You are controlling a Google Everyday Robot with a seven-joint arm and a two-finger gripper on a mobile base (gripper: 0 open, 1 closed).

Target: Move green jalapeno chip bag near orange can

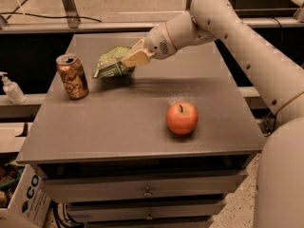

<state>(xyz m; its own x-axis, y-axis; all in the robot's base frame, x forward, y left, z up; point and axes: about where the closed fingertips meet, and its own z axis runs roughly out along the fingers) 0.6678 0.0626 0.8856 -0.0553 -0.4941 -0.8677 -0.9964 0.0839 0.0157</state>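
- green jalapeno chip bag (109, 63): crinkled green foil, lighter printed front, held above the worktop (118, 127), near the orange can (72, 76), not touching.
- tool (132, 59): pinching the bag's edge.

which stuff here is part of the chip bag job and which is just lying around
Job: chip bag, gripped by the gripper above the back of the table; can, upright close beside the bag.

Lying about: apple on the table; bottle and box, both off the table.
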